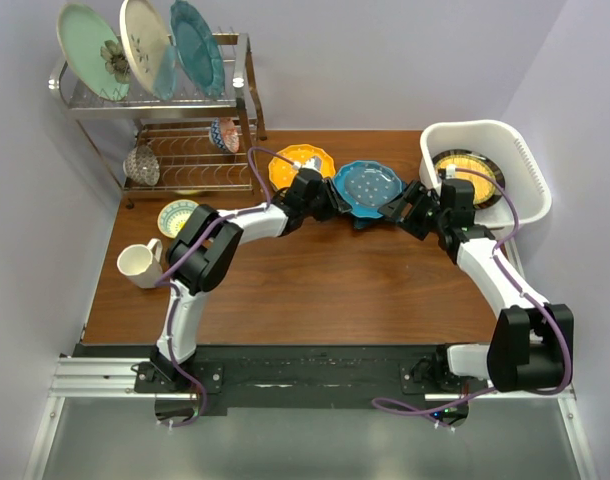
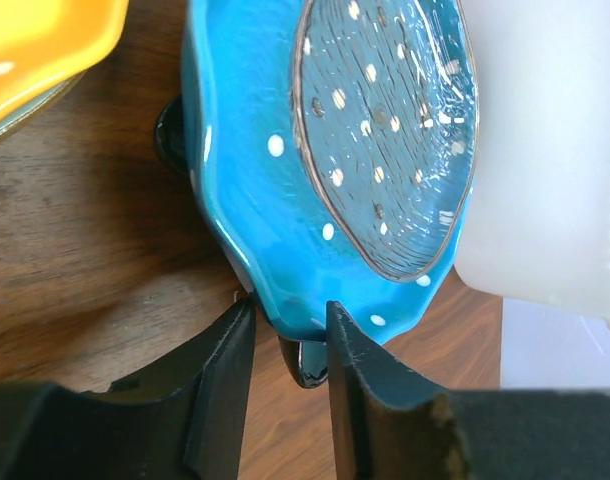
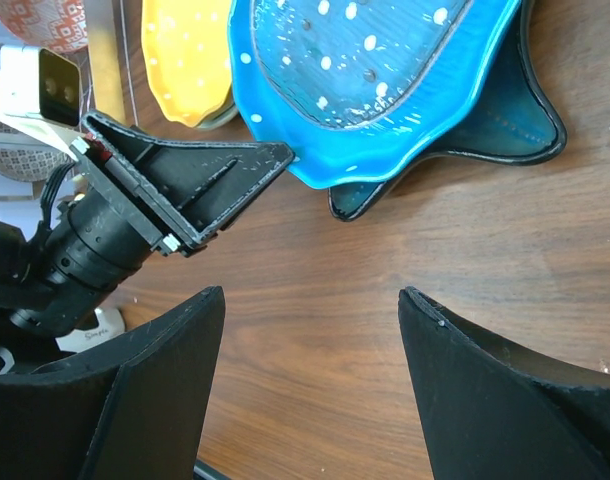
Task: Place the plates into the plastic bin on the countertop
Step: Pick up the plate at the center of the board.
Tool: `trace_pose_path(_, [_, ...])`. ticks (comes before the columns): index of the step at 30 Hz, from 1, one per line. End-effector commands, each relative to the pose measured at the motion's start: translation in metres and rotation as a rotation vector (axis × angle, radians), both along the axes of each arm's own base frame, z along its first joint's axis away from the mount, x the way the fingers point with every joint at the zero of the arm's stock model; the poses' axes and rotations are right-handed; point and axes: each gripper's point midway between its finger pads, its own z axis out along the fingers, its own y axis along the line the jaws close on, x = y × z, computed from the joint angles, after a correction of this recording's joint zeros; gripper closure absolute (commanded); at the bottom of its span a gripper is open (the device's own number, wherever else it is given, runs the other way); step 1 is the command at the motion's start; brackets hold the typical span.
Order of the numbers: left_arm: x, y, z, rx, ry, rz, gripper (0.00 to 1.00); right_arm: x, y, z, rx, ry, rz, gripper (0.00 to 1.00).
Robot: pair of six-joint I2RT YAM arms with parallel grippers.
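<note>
Blue star plate (image 1: pixel 368 188), one, left claw (image 2: pixel 290 307) straddling it, grip unclear, right claw (image 3: pixel 311 292) released

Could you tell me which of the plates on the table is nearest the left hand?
The blue star-shaped plate with white dots: its rim lies between the fingers of the left hand. The yellow scalloped plate sits beside it, untouched.

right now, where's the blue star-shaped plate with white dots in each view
top external: the blue star-shaped plate lies just above the picture's middle, left of the white plastic bin.
left wrist: it fills the upper middle.
right wrist: it sits at top centre, cut off by the top edge.
shared landmark: the yellow scalloped plate, to its left in every view.
</note>
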Motion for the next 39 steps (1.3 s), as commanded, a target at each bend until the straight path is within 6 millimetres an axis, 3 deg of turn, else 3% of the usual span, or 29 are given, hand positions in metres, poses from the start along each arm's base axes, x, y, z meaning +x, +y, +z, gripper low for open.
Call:
trace_pose_path(1, [0.004,0.002,-0.001,-0.012,-0.003,0.002,0.67,0.011,0.004,0.018,-0.002,-0.055,0.030,0.26])
trace_pose_path(11, [-0.005,0.011,-0.014,-0.013,0.023,-0.004,0.90,0.013,0.004,0.005,-0.008,-0.019,0.029,0.27])
trace_pose_path(16, [-0.014,0.015,-0.011,-0.025,0.019,-0.012,0.98,0.015,0.001,-0.005,-0.017,0.013,0.014,0.27])
trace_pose_path(22, [-0.026,0.021,-0.006,-0.031,0.016,-0.022,0.99,0.020,-0.006,-0.017,-0.027,0.038,-0.038,0.27])
trace_pose_path(30, [-0.036,0.024,-0.006,-0.024,0.021,-0.053,1.00,0.038,-0.009,-0.011,-0.003,-0.017,-0.102,0.31])
trace_pose_path(39, [-0.039,0.029,0.010,0.004,-0.025,-0.074,0.94,0.053,0.005,-0.037,0.089,0.002,-0.084,0.40])
